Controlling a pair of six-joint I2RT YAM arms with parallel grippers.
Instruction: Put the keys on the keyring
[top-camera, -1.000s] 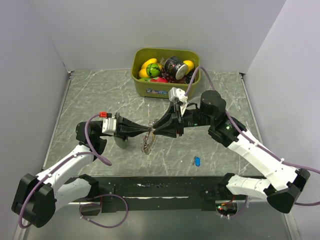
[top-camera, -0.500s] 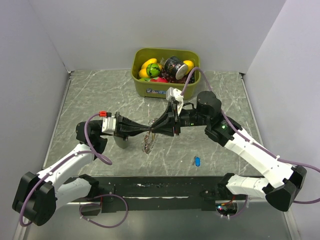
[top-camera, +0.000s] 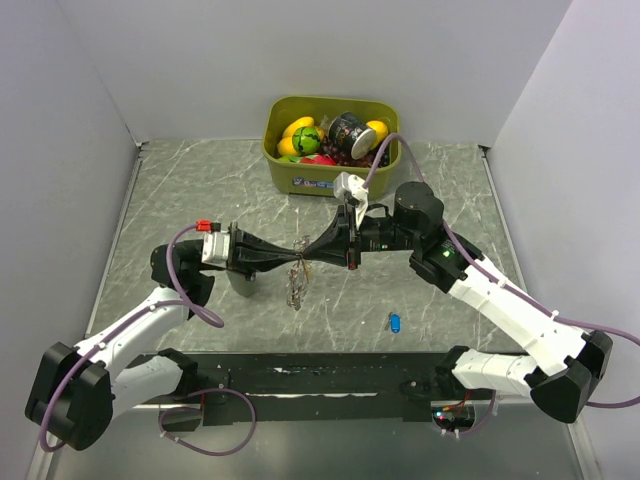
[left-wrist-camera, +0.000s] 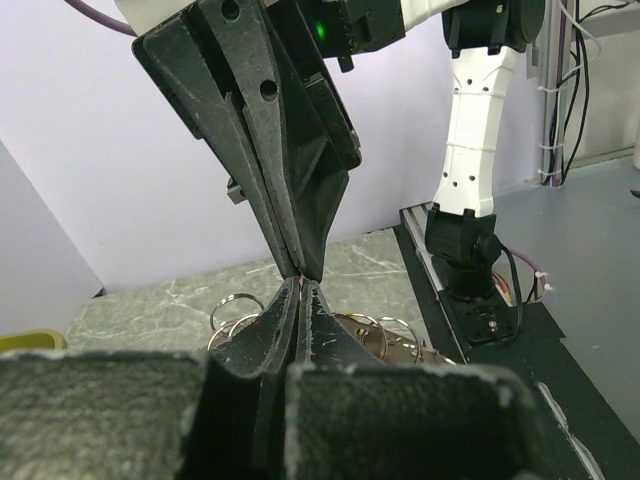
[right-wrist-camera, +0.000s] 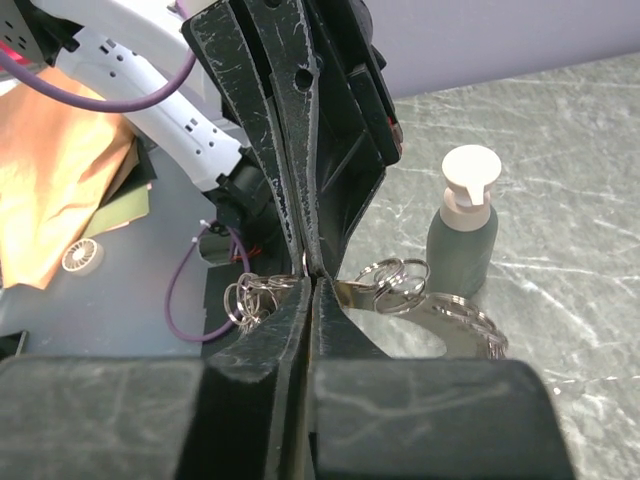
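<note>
Top external view first: we see the 2 arms reaching toward each other, with the left gripper (top-camera: 297, 261) and the right gripper (top-camera: 309, 258) meeting tip to tip above the table (top-camera: 180, 200). Both pairs of fingers are clenched. The keyring (top-camera: 294, 287) dangles just below the left gripper's tips and looks pinched by them. Whether the right gripper clamps anything, we cannot tell. A grey bottle (top-camera: 243, 284) stands under the left gripper's body. The blue key (top-camera: 395, 322) lies on the table, well apart from the right gripper's tips, toward the arm bases. An olive bin (top-camera: 300, 180) sits beyond the right gripper.

Left wrist view: the left gripper (left-wrist-camera: 303, 292) rises from the bottom edge with its 2 fingers pressed together. The right gripper (left-wrist-camera: 302, 268) comes down from above, equally tight, touching it tip to tip. A thin reddish sliver shows where they meet; we cannot tell what it is. The keyring (left-wrist-camera: 375, 335) shows its silvery rings on both sides, just behind the left tips.

Right wrist view: the right gripper (right-wrist-camera: 312, 285) is clamped tight against the left gripper (right-wrist-camera: 310, 262) above it. The keyring (right-wrist-camera: 440, 315) spreads to either side of the tips. The bottle (right-wrist-camera: 462, 240) stands upright beyond, to their right.
</note>
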